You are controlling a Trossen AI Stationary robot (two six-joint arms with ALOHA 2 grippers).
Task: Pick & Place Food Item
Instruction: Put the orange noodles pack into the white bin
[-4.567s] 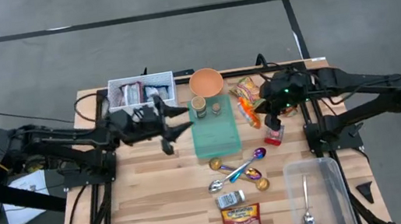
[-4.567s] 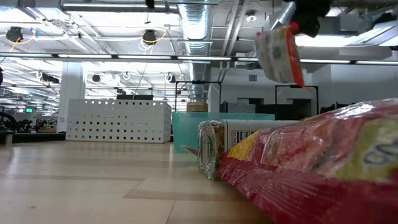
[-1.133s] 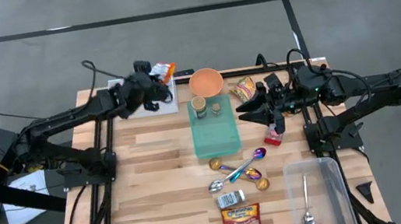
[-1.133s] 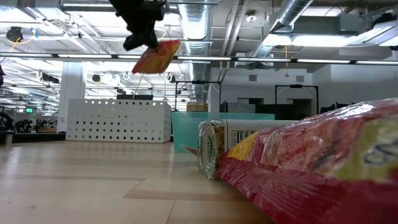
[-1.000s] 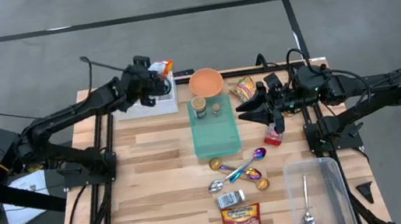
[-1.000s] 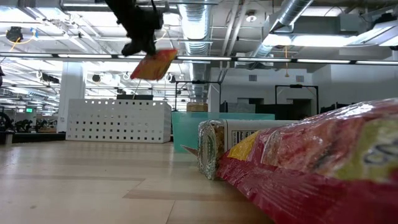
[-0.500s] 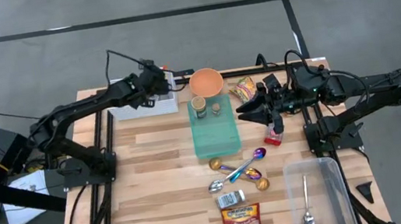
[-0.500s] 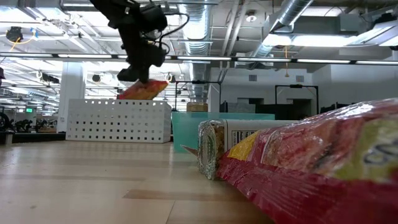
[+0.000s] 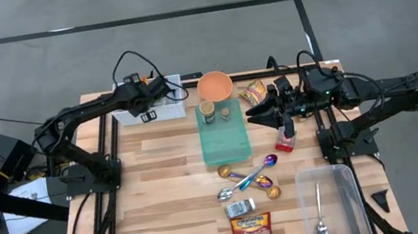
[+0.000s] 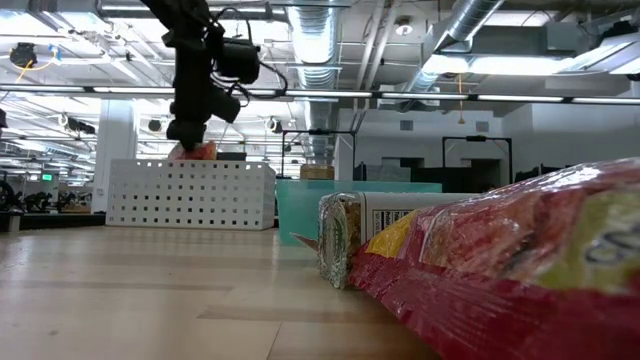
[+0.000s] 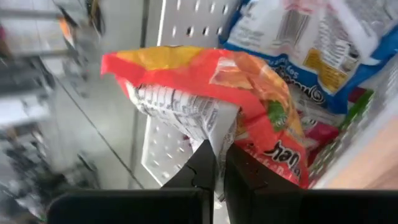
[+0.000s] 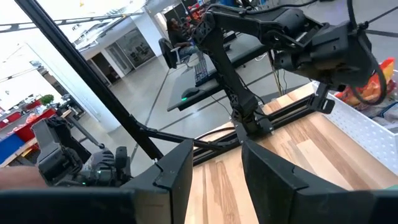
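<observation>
My left gripper (image 10: 190,132) is shut on an orange-red snack packet (image 11: 217,87) and stands over the white perforated basket (image 10: 190,195) at the table's far left; in the low view the packet (image 10: 192,151) shows just above the basket's rim. In the high view the arm (image 9: 158,91) covers the packet. My right gripper (image 9: 256,114) is open, nothing between its fingers (image 12: 177,171), above the table right of the teal tray (image 9: 224,139). My left gripper pinches the packet between its two fingers at a crumpled edge on its white printed side (image 11: 214,134). The fingers come from above, pointing down. The packet hangs below them, tilted, over the other packets in the basket; whether it touches them I cannot tell.
A blue-and-white packet (image 11: 311,43) lies in the basket. An orange bowl (image 9: 214,86), two cans (image 9: 208,111) on the teal tray, a snack packet (image 9: 255,92), spoons (image 9: 250,178), a can on its side (image 9: 241,208), a noodle packet (image 9: 252,232) and a clear tub (image 9: 331,198) lie around.
My left gripper has taken the packet from my right gripper and gone left, back and down with it to just over the basket's rim. The packet has swung from slanting out sideways to hanging below the fingers.
</observation>
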